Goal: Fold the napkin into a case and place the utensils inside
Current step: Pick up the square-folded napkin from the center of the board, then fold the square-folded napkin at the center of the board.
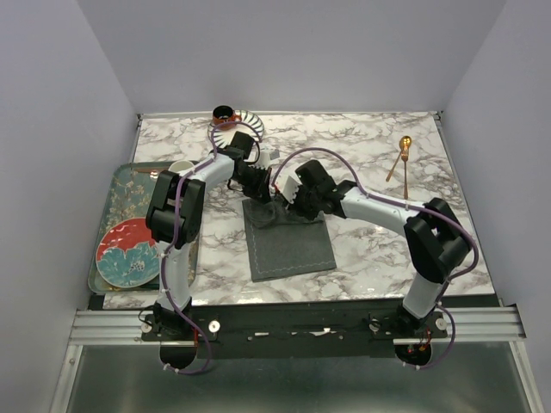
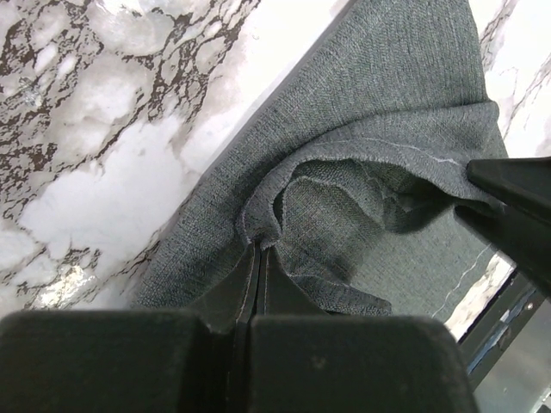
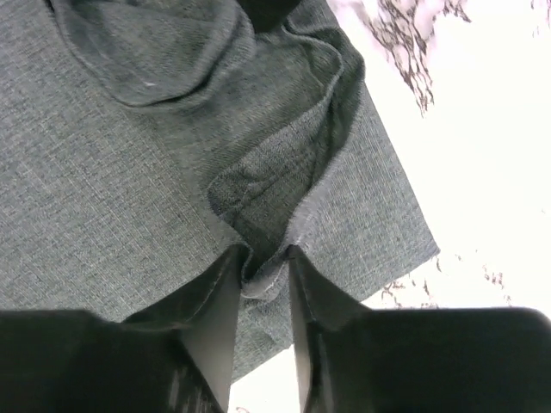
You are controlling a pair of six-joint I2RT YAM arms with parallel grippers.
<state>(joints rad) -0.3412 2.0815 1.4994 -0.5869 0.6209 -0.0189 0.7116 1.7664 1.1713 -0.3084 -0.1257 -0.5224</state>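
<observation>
The dark grey napkin (image 1: pixel 288 245) lies flat in the middle of the marble table, rumpled along its far edge. My left gripper (image 1: pixel 263 196) is shut on a pinch of that far edge; in the left wrist view the napkin (image 2: pixel 387 103) bunches up at the closed tips of the left gripper (image 2: pixel 260 245). My right gripper (image 1: pixel 288 211) sits just to the right on the same edge. In its wrist view the right gripper (image 3: pixel 267 258) has its jaws apart, with a raised ridge of napkin (image 3: pixel 103 198) between the tips. The gold utensils (image 1: pixel 403 159) lie far right.
An orange cup on a striped saucer (image 1: pixel 232 120) stands at the far edge behind the left arm. A patterned tray (image 1: pixel 129 185) at the left holds a red and blue plate (image 1: pixel 129 251). The right gripper's dark fingers (image 2: pixel 516 198) show at the right of the left wrist view.
</observation>
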